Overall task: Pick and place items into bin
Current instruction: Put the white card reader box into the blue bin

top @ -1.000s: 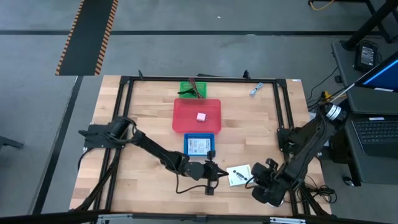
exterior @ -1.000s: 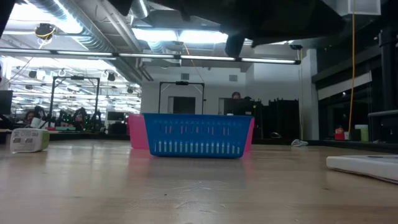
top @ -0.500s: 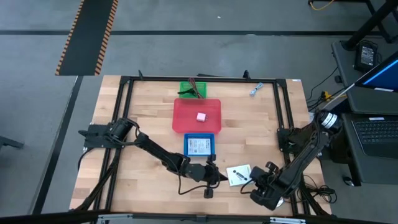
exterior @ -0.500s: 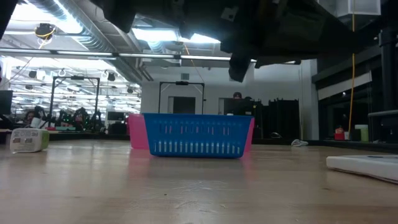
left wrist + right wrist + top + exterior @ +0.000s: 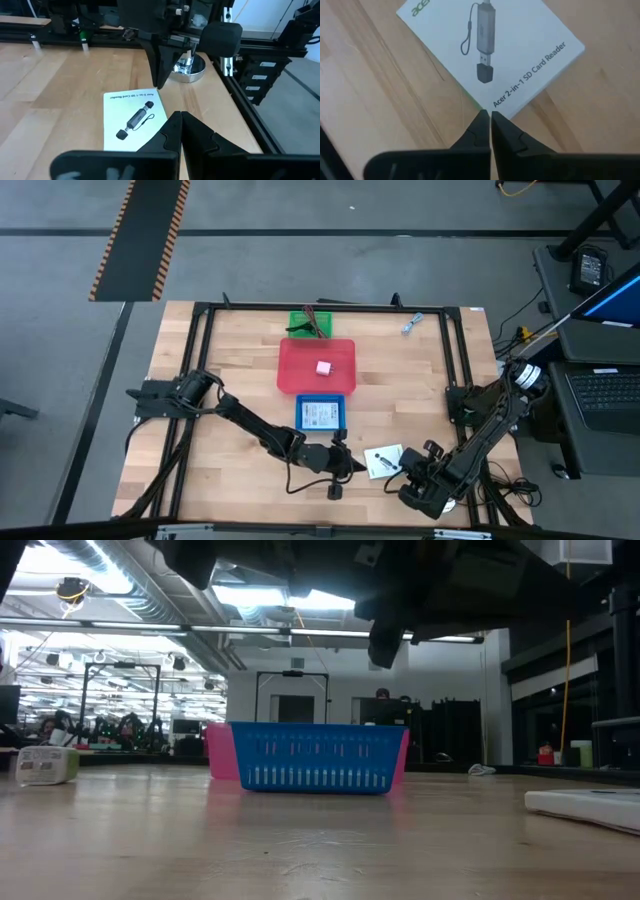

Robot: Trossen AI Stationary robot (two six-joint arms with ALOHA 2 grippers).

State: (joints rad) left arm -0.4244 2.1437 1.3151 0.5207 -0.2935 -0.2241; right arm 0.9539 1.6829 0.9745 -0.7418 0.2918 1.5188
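On the wooden table (image 5: 230,370), a white printed card (image 5: 383,461) lies flat near the front edge, at about 5 o'clock from the table's middle. Its print reads "Acer 2-in-1 SD Card Reader". The right gripper (image 5: 412,473) hangs just at the card's 4 o'clock side, and in the right wrist view its two dark fingertips (image 5: 485,122) are pressed together, tips right at the card's (image 5: 490,50) corner. The left gripper (image 5: 352,464) sits at the card's 9 o'clock side, fingers likewise closed to a point in the left wrist view (image 5: 181,125), holding nothing. That view also shows the card (image 5: 134,120) with the right arm's finger coming down by its far corner.

The bins stand toward 10 to 11 o'clock from the card: a blue bin (image 5: 321,413) with another printed card already in it, then a red bin (image 5: 300,370) holding a pink cube (image 5: 323,367), then a green bin (image 5: 298,320) with a dark red cord loop (image 5: 316,325). A small blue-grey piece (image 5: 412,323) lies at about 1 o'clock, near the back edge.

The risks appear to be these: the card is thin and flat on the wood, so closed fingers pushing at its corner would likely slide it rather than lift it, and with both grippers crowding the same card, the arms could bump one another.
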